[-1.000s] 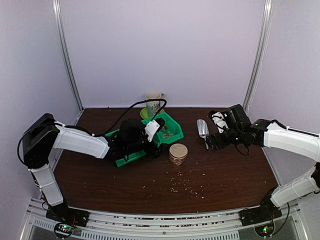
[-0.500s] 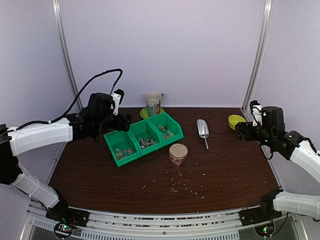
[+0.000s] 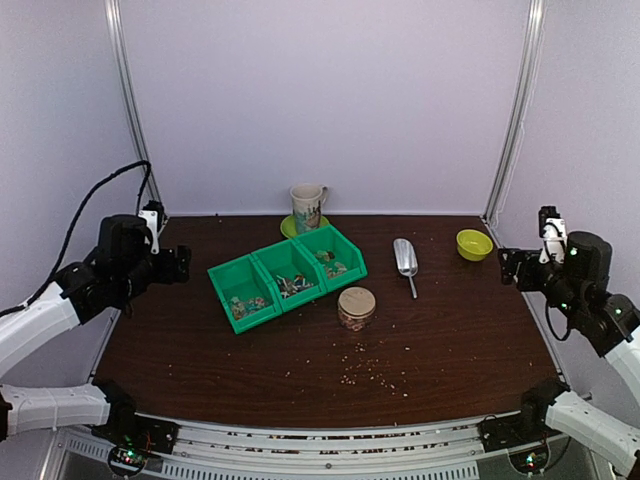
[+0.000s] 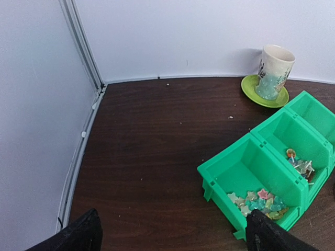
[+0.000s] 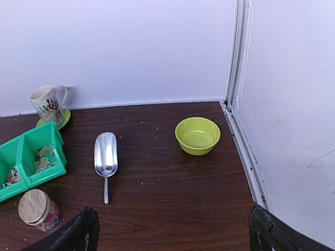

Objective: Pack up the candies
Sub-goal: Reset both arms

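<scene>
Jaws on both sides gape empty.
Loose candies litter the bench near the lidded jar; a careless sweep could scatter them further.

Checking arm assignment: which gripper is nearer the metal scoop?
Right. The right gripper hangs open to the right of the scoop; the left gripper sits open beyond the green bins, near the left wall.
</scene>
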Tool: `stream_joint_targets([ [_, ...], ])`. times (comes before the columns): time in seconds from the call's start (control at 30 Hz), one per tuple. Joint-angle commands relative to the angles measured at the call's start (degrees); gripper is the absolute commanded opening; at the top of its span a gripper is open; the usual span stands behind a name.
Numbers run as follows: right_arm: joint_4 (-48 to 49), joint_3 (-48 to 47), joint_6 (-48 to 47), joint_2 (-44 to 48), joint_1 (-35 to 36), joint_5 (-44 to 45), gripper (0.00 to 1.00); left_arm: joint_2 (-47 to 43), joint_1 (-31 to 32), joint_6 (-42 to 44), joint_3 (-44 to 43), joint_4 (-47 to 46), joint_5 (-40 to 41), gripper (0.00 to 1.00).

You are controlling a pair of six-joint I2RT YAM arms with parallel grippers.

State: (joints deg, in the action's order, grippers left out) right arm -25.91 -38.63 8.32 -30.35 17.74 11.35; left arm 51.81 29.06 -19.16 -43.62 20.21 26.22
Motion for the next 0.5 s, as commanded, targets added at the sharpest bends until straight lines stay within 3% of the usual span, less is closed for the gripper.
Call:
stream_joint_targets([
  [0.0,0.09,0.82,-2.39,6.37,0.42,-3.39,0.99,-5.99,-0.80,-1.92,3.84,2.96,1.20,0.98],
  [0.23,1.13,3.99,-1.41,9.17,0.46,0.10,1.00,-12.95,-0.93,-2.73,6.15,5.92,4.65,0.98],
  [0.47,1.35,3.91,-0.63,9.84,0.40,1.88,0.99,-13.90,-0.93,-4.50,5.34,9.87,8.11,0.98],
])
